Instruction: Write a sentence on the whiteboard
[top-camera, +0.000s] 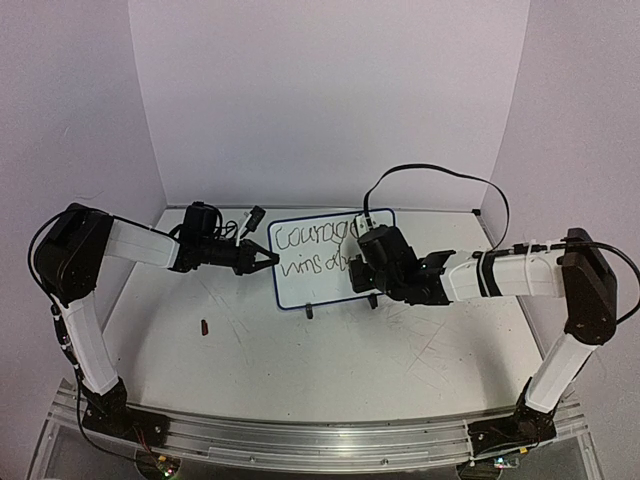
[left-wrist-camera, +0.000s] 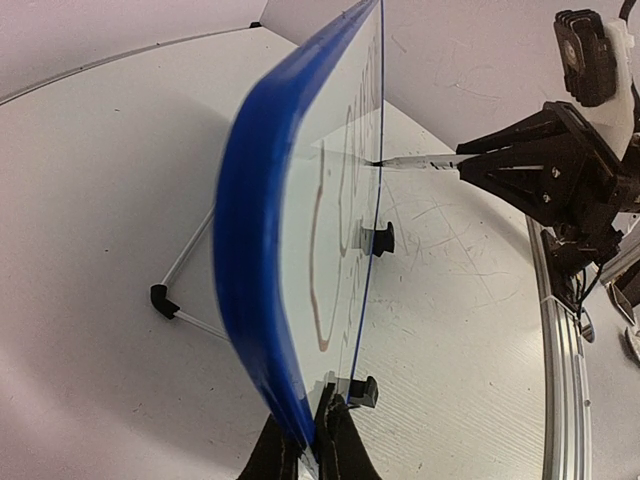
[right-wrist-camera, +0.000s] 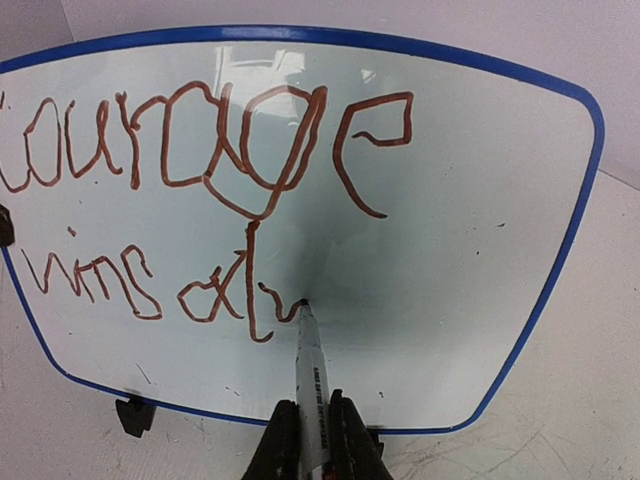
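**Pen on the board, second line unfinished**

The whiteboard (top-camera: 312, 286) stands upright at the far middle of the table (top-camera: 330, 372). The left gripper (left-wrist-camera: 310, 452) has its jaws pinching the board's left edge. The right gripper (right-wrist-camera: 312, 446) has its jaws clamped on a marker (right-wrist-camera: 309, 365), whose tip touches the board. The sentence (right-wrist-camera: 215, 185) reads "Courage" above "wins al" and one more unfinished stroke.

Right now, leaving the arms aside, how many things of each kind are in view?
Whiteboard: 1
Marker: 1
Small dark red piece: 1
Total: 3
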